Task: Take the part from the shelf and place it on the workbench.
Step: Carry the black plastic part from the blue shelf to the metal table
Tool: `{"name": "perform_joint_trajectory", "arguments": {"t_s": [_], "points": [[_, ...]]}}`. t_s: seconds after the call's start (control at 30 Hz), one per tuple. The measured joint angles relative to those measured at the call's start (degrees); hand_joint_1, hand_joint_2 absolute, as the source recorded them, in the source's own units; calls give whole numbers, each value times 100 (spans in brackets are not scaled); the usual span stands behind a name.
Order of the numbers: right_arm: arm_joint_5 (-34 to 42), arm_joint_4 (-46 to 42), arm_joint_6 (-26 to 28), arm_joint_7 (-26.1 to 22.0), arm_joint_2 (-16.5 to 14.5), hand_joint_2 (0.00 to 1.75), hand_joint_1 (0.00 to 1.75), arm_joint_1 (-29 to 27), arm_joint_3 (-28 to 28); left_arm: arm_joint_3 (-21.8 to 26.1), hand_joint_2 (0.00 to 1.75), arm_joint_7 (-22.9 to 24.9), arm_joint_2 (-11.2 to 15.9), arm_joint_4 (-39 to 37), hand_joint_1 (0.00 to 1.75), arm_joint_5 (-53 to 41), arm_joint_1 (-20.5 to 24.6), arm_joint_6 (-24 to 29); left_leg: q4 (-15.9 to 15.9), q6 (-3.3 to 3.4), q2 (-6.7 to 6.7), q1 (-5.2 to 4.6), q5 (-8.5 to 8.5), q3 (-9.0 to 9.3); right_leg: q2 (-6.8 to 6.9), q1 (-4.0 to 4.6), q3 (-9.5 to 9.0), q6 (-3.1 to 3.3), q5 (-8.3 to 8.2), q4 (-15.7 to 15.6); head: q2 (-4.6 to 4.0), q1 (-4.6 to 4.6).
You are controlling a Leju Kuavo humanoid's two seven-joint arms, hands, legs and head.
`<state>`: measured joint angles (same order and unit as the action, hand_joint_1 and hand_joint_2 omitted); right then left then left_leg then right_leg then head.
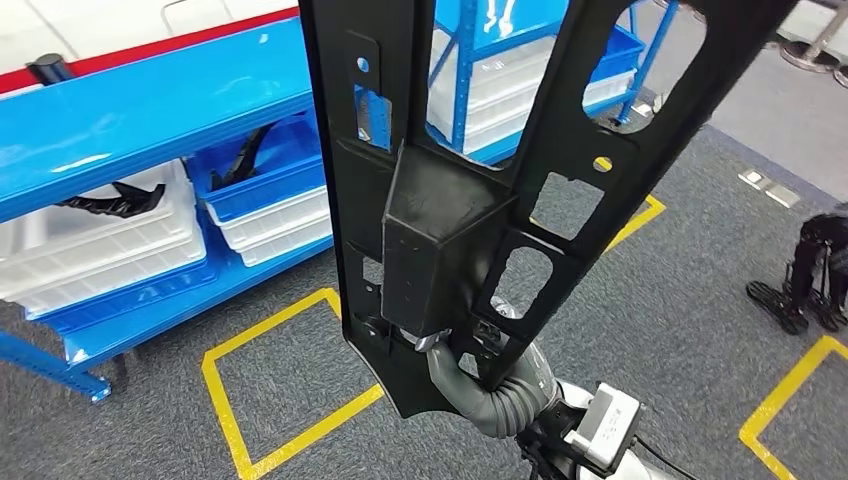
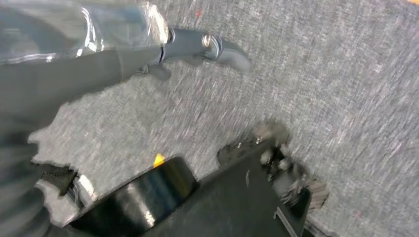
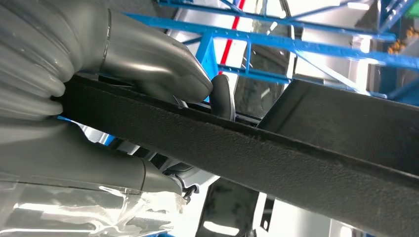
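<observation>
While raised upright, right robot hand [image 3: 123, 113] grips part [image 1: 450, 200].

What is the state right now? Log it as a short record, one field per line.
part: large black panel with cut-outs, held up in front of the head camera
right hand: grips the panel's lower edge
left hand: hangs over grey carpet, nothing seen in it; open or closed unclear
shelf: blue rack to the left, with white and blue bins
floor: grey carpet with yellow tape squares
workbench: none seen
task stage: part off the shelf, not yet placed
</observation>
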<state>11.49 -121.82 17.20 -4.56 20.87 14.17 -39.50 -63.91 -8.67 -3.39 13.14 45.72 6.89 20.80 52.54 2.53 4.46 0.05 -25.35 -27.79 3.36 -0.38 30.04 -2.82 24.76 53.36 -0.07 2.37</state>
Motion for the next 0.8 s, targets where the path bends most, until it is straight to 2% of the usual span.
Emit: {"name": "perform_joint_trajectory", "arguments": {"t_s": [0.07, 0.1, 0.13, 0.17, 0.2, 0.23, 0.27, 0.3, 0.33, 0.37, 0.43, 0.47, 0.5, 0.53, 0.57, 0.6, 0.63, 0.67, 0.73, 0.77, 0.8], "points": [[2, -5, 0, -1, 9, 175, 175, -21, 2, -1, 175, 25, 1, 0, 0, -8, -3, -1, 10, -54, 92, -12, -9, -5, -94, 13, 42, 76, -8, 4, 0, -6], [2, -11, 0, -1, 16, 175, 175, -31, 2, -1, 175, 34, 1, 0, 0, -9, -4, -2, 48, -84, 64, 3, -53, -21, -146, 8, 58, 113, -22, 4, 0, -5], [3, -18, 0, -1, 23, 175, 175, -35, 3, -1, 175, 38, 2, 0, 0, -8, -5, -2, 173, -112, -20, 20, -152, -74, -195, 2, 73, 154, -42, -1, 0, -7], [3, -27, -1, -1, 27, 175, 175, -36, 4, -1, 175, 40, 2, 0, 0, -8, -9, -4, 429, -134, -138, 35, -320, -188, -245, -5, 87, 193, -62, -7, 0, -8], [3, -35, -3, -2, 29, 175, 175, -36, 4, -1, 175, 42, 5, 0, 0, -6, -11, -5, 805, -147, -268, 46, -530, -358, -297, -5, 106, 222, -77, -6, 0, -9], [3, -38, -7, -2, 31, 175, 175, -41, 5, -1, 175, 45, 8, 0, 0, -7, -5, -9, 1250, -151, -341, 46, -735, -556, -351, 3, 123, 245, -90, -5, 0, -10], [3, -39, -11, -2, 34, 175, 175, -49, 5, 0, 175, 50, 10, 0, 0, -8, 5, -13, 1632, -150, -371, 44, -872, -726, -412, 14, 138, 262, -100, -4, 0, -9], [3, -39, -16, -1, 37, 175, 175, -58, 5, 0, 175, 59, 13, 0, 0, -10, 17, -16, 1834, -144, -383, 42, -901, -811, -479, 26, 146, 271, -108, -2, 0, -8], [3, -40, -19, -1, 39, 175, 175, -65, 5, -1, 175, 71, 14, 0, 0, -16, 27, -20, 1811, -128, -390, 41, -820, -790, -552, 37, 149, 276, -116, 0, 0, -8], [3, -44, -19, -1, 40, 175, 175, -70, 5, -3, 175, 83, 14, 0, 0, -22, 26, -21, 1546, -103, -417, 38, -637, -659, -632, 46, 147, 274, -121, 4, 0, -8], [2, -62, -21, -1, 42, 175, 175, -75, 5, -7, 175, 99, 27, -3, 0, -32, 6, -22, 729, -27, -639, 34, -222, -286, -782, 63, 156, 259, -134, 22, 0, -7], [1, -71, -21, -1, 42, 175, 175, -78, 5, -9, 175, 102, 37, -5, 0, -33, -4, -22, 394, -1, -760, 35, -103, -146, -848, 67, 179, 241, -144, 37, 0, -6], [0, -80, -22, -1, 43, 175, 175, -84, 5, -10, 175, 107, 46, -7, 0, -33, -13, -21, 205, 14, -850, 33, -54, -79, -906, 65, 214, 216, -159, 49, 0, -4], [0, -88, -22, -2, 44, 175, 175, -95, 7, -10, 175, 113, 55, -9, 0, -33, -16, -21, 136, 19, -871, 29, -60, -65, -963, 60, 252, 183, -179, 55, 0, -3], [-1, -97, -22, -2, 47, 175, 175, -111, 13, -11, 175, 120, 57, -9, 0, -32, -15, -19, 105, 23, -826, 35, -57, -68, -1023, 54, 287, 148, -201, 57, 0, -2], [-1, -108, -22, -4, 54, 175, 175, -131, 22, -11, 175, 133, 61, -9, 0, -32, -13, -15, 95, 39, -769, 44, -39, -74, -1022, 50, 315, 118, -197, 74, 0, -3], [-2, -120, -22, -12, 61, 175, 175, -144, 34, -11, 175, 147, 66, -10, 0, -36, -12, -9, 79, 61, -705, 59, -19, -73, -934, 57, 364, 86, -135, 160, 0, 11], [-2, -129, -23, -21, 66, 175, 175, -150, 46, -14, 175, 167, 68, -10, 0, -45, -12, -5, 61, 81, -632, 76, -2, -70, -799, 61, 456, 55, -6, 361, 0, 25], [1, -138, -28, -46, 68, 175, 175, -164, 69, -21, 175, 219, 78, -11, 0, -66, -17, 1, 55, 99, -478, 77, 6, -71, -504, 36, 785, -12, 386, 1094, 0, 53], [7, -138, -32, -57, 67, 175, 175, -179, 78, -25, 175, 250, 88, -11, 0, -75, -21, 2, 56, 100, -398, 75, 5, -72, -447, 9, 964, -41, 546, 1490, 0, 53], [15, -137, -37, -68, 67, 175, 175, -197, 85, -30, 175, 274, 102, -11, 0, -81, -25, 4, 57, 97, -317, 75, 4, -74, -419, -18, 1078, -66, 616, 1746, 0, 53]]}}
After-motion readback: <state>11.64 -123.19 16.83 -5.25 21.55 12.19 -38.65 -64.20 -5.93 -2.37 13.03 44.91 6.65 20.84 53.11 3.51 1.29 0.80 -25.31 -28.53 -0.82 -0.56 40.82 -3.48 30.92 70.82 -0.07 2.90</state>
